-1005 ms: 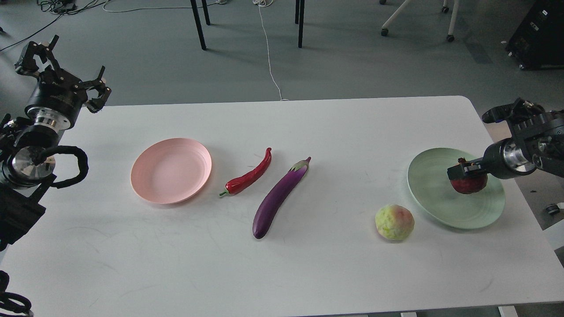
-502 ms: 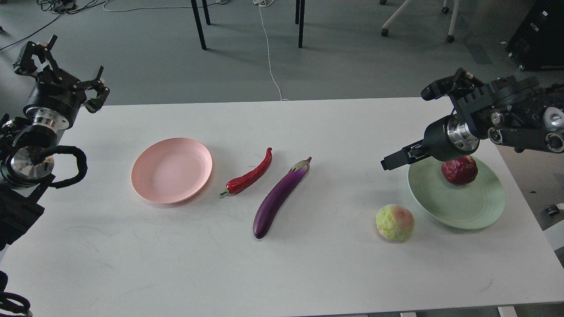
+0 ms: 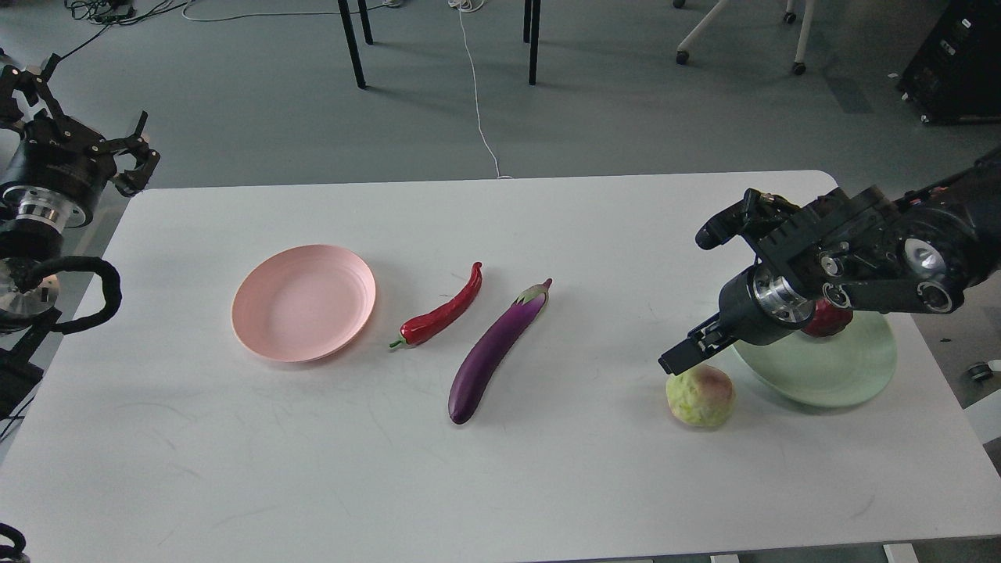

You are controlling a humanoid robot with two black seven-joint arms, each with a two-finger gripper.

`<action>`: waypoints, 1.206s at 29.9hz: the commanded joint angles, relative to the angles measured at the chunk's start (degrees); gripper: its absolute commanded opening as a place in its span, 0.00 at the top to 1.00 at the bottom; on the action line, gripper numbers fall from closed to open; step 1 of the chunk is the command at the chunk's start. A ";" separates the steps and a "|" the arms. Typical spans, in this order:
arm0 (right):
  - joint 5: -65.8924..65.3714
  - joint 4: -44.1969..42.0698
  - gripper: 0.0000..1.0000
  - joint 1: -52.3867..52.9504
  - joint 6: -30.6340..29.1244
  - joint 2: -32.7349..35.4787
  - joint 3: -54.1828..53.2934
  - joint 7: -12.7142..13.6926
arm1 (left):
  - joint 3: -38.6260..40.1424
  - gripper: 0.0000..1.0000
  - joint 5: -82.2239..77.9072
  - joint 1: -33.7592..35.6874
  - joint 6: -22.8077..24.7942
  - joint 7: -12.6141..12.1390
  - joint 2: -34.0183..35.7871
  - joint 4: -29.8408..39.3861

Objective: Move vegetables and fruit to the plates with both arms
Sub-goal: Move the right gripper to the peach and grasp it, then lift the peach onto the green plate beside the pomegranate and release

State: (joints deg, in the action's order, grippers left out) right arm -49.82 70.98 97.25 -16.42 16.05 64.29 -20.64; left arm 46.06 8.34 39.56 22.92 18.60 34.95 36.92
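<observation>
Yellow-green fruit (image 3: 700, 396): sits on the white bench (image 3: 500, 485) just beside the mint green plate (image 3: 841, 375), directly under the right gripper (image 3: 688, 353).
Handling: round and lumpy-looking, probably light and firm; likely to roll if nudged, so a hold across its widest part from above seems safest.
Right gripper jaws: seen end-on and dark; whether they are spread or closed cannot be told. Nothing is held.
Pomegranate (image 3: 829, 319): rests on the mint green plate, mostly hidden behind the right arm.
Left gripper (image 3: 78, 117): raised off the bench's far left corner, fingers spread and empty.
Chili pepper (image 3: 442, 311) and eggplant (image 3: 498, 350): lie side by side mid-bench, apart from each other, not yet moved to the pink plate (image 3: 303, 303), which is bare.
Change from a second ago: the right gripper has let go of the pomegranate, left it on the plate and swung down toward the yellow-green fruit; the left arm has drawn back leftward.
</observation>
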 commanded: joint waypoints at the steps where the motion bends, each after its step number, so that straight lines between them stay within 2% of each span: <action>1: -0.63 -0.05 0.12 -2.15 0.69 -1.55 1.45 -0.01 | 0.00 0.01 0.01 -0.01 -0.07 -0.05 0.38 0.00; 6: -0.98 -0.14 0.26 -2.59 1.57 -2.69 3.48 -0.10 | 0.00 0.01 0.01 -0.18 0.01 -0.05 1.35 0.00; 9: -2.38 -0.14 0.41 -1.98 1.57 -2.69 3.39 -0.10 | 0.00 0.01 0.01 -0.53 0.01 -0.05 1.52 0.00; 13: -2.21 -0.49 0.47 0.12 1.74 -2.17 2.86 -0.10 | 0.00 0.01 0.01 -0.53 0.01 -0.05 1.35 0.00; 20: -2.73 -0.14 0.47 4.44 1.83 5.37 3.12 0.17 | 0.00 0.01 -0.16 -0.45 0.01 -0.05 1.35 0.00; 27: -12.40 -1.36 0.46 1.02 1.92 14.70 3.66 0.17 | 0.00 0.01 -0.16 -0.45 0.01 -0.05 1.17 0.00; 35: -12.23 -4.97 0.42 -3.82 3.68 15.59 2.95 -0.01 | -0.09 0.01 -0.25 0.17 -0.25 -0.14 0.64 0.00; 36: -12.23 -5.15 0.38 -4.17 3.94 15.59 2.95 -0.01 | -0.09 0.01 -0.34 0.43 -0.25 -0.14 0.73 0.00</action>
State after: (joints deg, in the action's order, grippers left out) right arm -62.05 66.26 94.10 -13.29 31.60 67.29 -20.63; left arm 45.99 8.14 39.44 22.73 18.50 35.62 36.91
